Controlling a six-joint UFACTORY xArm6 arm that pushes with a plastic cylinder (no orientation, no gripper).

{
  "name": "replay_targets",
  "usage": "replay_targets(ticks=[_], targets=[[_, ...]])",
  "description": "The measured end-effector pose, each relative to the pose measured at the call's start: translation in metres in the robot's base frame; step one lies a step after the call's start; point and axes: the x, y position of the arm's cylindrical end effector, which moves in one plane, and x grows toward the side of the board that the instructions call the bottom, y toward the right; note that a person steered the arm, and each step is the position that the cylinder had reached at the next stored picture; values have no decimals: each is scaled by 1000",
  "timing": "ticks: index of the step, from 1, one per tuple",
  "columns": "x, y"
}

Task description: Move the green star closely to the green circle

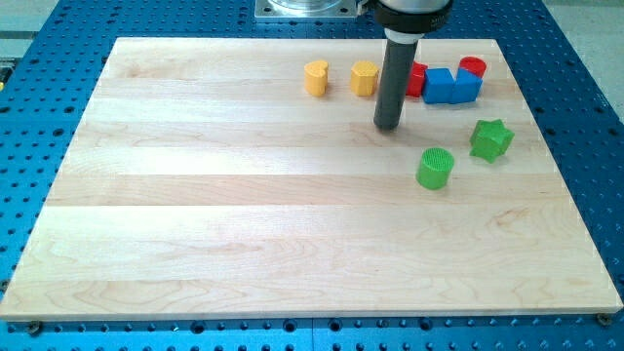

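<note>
The green star (490, 139) lies on the wooden board at the view's right. The green circle (436, 168), a short cylinder, stands a little below and to the left of it, with a small gap between them. My tip (388, 126) is the lower end of the dark rod, on the board up and to the left of the green circle and well to the left of the green star. It touches no block.
Near the board's top edge sit a yellow heart (315, 77), a yellow hexagon (364, 78), a red block (417, 80) partly behind the rod, two blue blocks (439, 87) (467, 87) and a red cylinder (473, 67). The wooden board (244, 214) lies on a blue perforated table.
</note>
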Motion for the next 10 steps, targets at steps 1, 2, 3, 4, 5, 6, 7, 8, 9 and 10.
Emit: replay_targets(ticks=[1,2,3,4,5,6,7,8,9,10], targets=[[6,27],[11,81],[-16,85],[-28,101],[-18,156],[30,151],[49,100],[76,49],[62,34],[10,-70]])
